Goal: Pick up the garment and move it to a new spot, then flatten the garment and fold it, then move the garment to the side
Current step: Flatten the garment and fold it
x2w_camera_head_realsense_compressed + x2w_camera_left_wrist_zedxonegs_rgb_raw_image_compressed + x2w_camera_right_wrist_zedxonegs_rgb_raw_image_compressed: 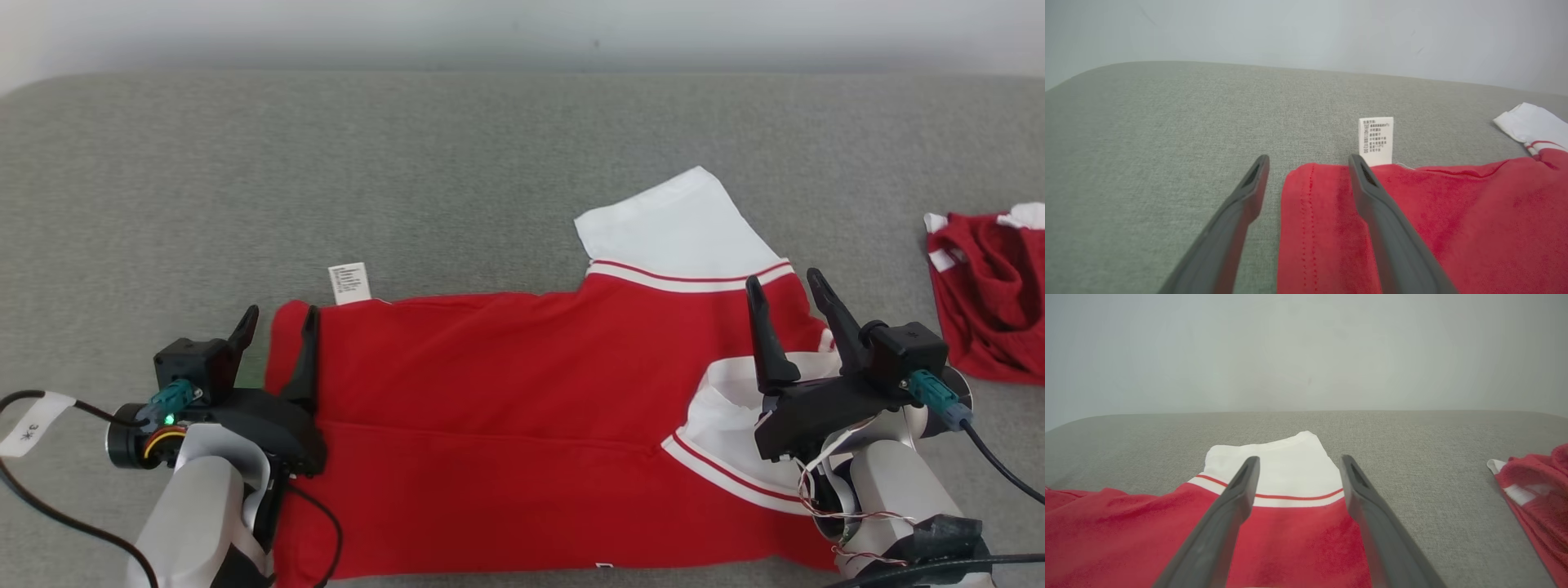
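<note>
A red garment (pixel 506 384) with white, red-striped trim lies spread across the grey fabric-covered desk (pixel 326 163), filling the head view from the centre down toward 6 o'clock. Its white sleeve (pixel 669 224) points toward 1 o'clock, and a white care label (pixel 349 282) sticks out from its far edge at about 10 o'clock.

The left gripper (pixel 280 314) sits at 8 o'clock over the garment's left hem, fingers wide apart and holding nothing. In the left wrist view one finger (pixel 1372 196) is over the red cloth and the other (pixel 1249 192) over bare desk, with the label just beyond.

The right gripper (pixel 785 278) sits at 4 o'clock above the collar end, fingers also spread wide and empty, pointing toward the white sleeve.

A second, crumpled red garment (pixel 988 302) lies well apart at 3 o'clock.
</note>
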You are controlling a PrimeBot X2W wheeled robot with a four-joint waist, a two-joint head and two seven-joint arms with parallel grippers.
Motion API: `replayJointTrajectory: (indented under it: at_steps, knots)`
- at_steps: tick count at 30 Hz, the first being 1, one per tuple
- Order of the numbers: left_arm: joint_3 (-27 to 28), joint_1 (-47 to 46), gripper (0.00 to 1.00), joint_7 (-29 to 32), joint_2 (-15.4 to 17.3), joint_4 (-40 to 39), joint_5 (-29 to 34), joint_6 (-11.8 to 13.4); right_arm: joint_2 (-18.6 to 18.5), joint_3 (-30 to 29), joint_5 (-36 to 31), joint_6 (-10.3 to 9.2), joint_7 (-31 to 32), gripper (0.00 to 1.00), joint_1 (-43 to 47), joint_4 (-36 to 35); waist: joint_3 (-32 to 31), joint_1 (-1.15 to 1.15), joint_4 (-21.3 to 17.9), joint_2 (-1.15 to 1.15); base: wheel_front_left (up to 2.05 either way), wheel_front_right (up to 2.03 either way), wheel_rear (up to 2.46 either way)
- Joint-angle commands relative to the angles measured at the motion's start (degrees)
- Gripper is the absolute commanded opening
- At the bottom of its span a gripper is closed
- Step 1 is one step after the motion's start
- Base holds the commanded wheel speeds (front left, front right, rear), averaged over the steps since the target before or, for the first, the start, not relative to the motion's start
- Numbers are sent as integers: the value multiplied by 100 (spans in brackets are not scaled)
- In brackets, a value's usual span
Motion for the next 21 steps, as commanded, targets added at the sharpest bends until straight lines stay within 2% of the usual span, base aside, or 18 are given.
replayJointTrajectory:
  at_steps: [1, 17, 19, 21]
  knots:
    - [13, -77, 100, -5, 53, 196, 19, -30, 1, 25, 18, -5, -1, 100, -12, -27, 186, -1, -193, -1, 0, 0, 0]
    - [258, -493, 100, -4, 160, 681, 124, 346, 31, 27, 124, -5, -1, 100, -113, -187, 401, -1, -292, -1, 0, 0, 0]
    - [268, -474, 84, -4, 142, 639, 140, 340, 23, 6, 119, -5, -1, 100, -91, -199, 402, -1, -273, -1, 0, 0, 0]
    - [266, -446, 58, -4, 117, 626, 134, 285, 23, -12, 120, -5, -1, 100, -76, -201, 396, -1, -251, -1, 0, 0, 0]
